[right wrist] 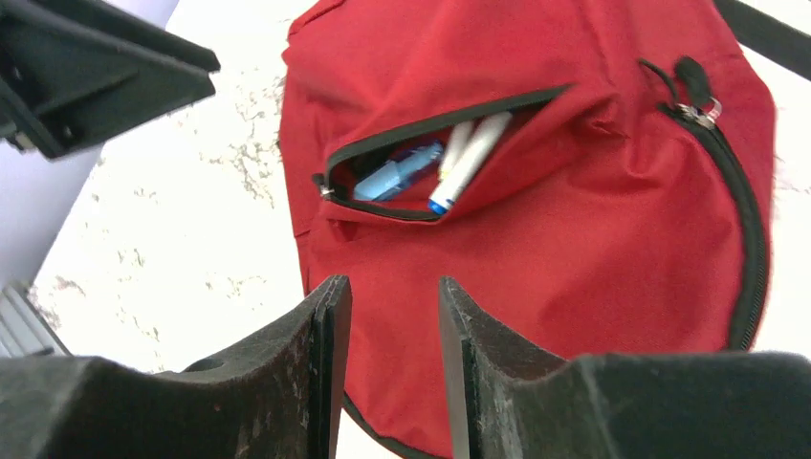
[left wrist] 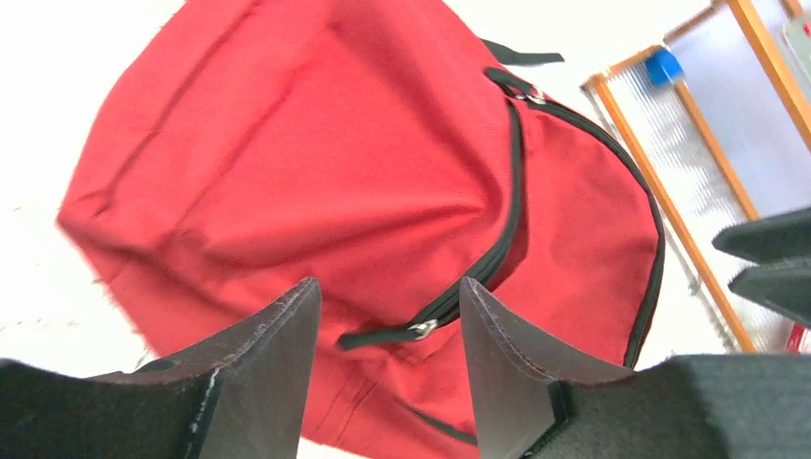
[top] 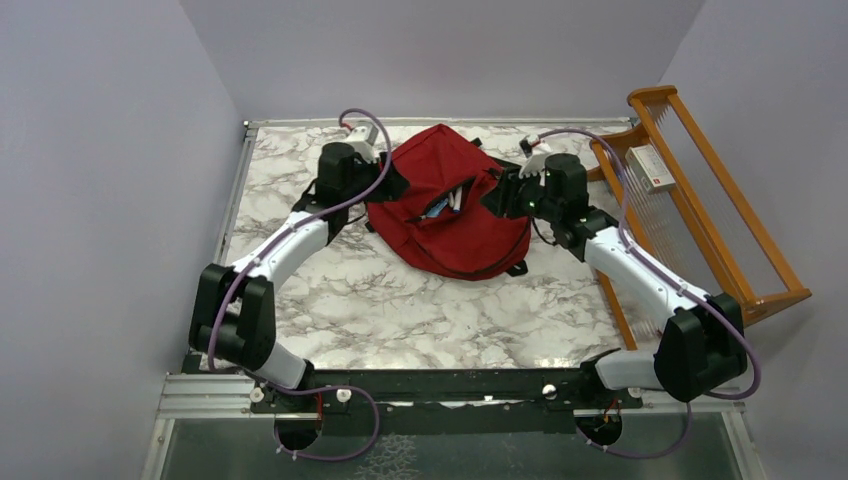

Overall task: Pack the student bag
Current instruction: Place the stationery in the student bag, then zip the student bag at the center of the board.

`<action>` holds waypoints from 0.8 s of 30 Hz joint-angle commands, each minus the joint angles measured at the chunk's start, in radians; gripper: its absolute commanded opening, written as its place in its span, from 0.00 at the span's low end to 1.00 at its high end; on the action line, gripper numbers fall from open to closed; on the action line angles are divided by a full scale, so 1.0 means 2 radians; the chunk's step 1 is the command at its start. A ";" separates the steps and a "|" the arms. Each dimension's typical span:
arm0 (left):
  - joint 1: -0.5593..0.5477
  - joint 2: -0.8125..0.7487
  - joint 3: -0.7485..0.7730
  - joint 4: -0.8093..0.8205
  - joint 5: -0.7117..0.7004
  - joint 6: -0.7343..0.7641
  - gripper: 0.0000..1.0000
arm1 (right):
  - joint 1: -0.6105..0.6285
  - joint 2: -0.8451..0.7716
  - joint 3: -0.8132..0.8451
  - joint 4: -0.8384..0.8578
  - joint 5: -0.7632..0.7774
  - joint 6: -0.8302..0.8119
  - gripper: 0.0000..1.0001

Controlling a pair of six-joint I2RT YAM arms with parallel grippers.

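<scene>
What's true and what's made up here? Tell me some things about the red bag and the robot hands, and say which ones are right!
1. The red bag lies on the marble table. True.
2. Its front pocket is zipped shut. False: it gapes open, with pens inside.
3. The right gripper is holding a pen. False: its jaws stand apart with nothing between them.
4. A wooden rack stands at the right side of the table. True.
5. The left gripper has its jaws apart. True.

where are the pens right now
The pens sit in the open front pocket of the red backpack, mid-table in the top view, left of the wooden rack.
</scene>
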 commanded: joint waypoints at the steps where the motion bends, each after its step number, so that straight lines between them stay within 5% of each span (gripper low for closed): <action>1: 0.036 -0.067 -0.057 0.014 -0.013 -0.073 0.57 | 0.055 0.021 0.056 -0.037 0.031 -0.093 0.42; 11: 0.094 -0.184 -0.154 -0.057 -0.089 -0.125 0.64 | 0.206 0.168 0.196 -0.027 0.068 -0.332 0.40; 19: 0.115 -0.257 -0.192 -0.141 -0.130 -0.139 0.67 | 0.224 0.366 0.501 -0.355 0.086 -0.436 0.40; 24: 0.121 -0.299 -0.233 -0.163 -0.148 -0.175 0.70 | 0.232 0.427 0.563 -0.428 0.118 -0.479 0.40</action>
